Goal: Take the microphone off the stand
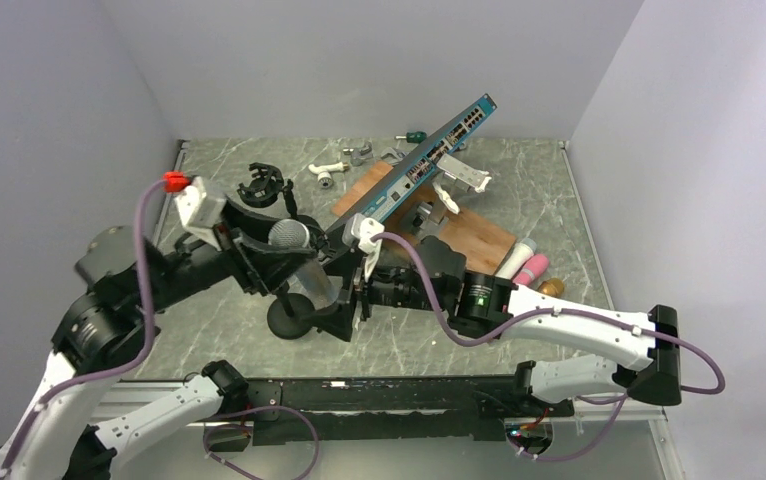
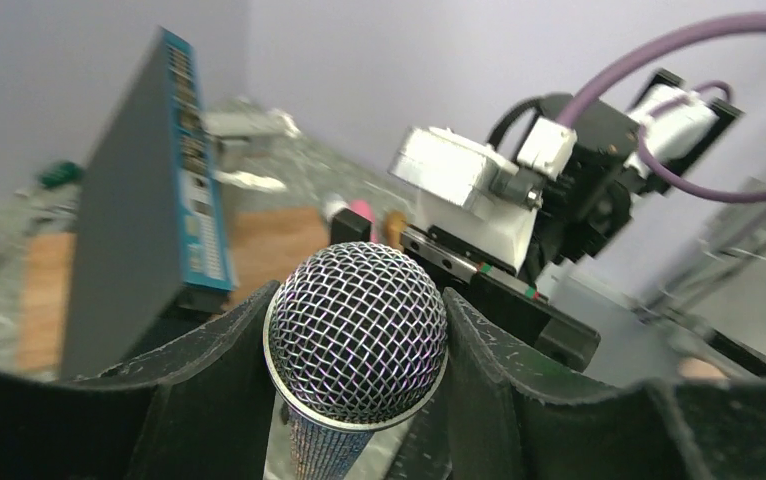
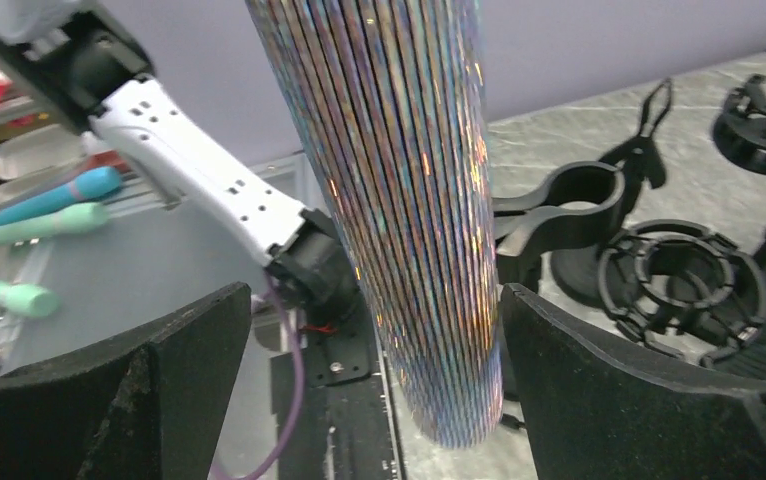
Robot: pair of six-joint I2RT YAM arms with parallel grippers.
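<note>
The microphone (image 1: 291,237) has a silver mesh head (image 2: 356,335) and a glittery rainbow-striped handle (image 3: 409,200). It stands steeply, head up, over the black stand (image 1: 287,320). My left gripper (image 1: 277,250) is shut on the head, one finger against each side (image 2: 359,296). My right gripper (image 1: 347,295) is open; its fingers stand wide on both sides of the lower handle (image 3: 377,290) without touching it. The stand's ring clip (image 3: 569,200) shows just behind the handle. Whether the handle still touches the clip I cannot tell.
A blue-faced network switch (image 1: 429,160) leans over a wooden board (image 1: 474,235) behind the arms. Black shock mounts (image 1: 262,187) (image 3: 684,280) lie nearby. A white tap fitting and grey metal pieces sit at the back, pink and white items (image 1: 529,265) at the right.
</note>
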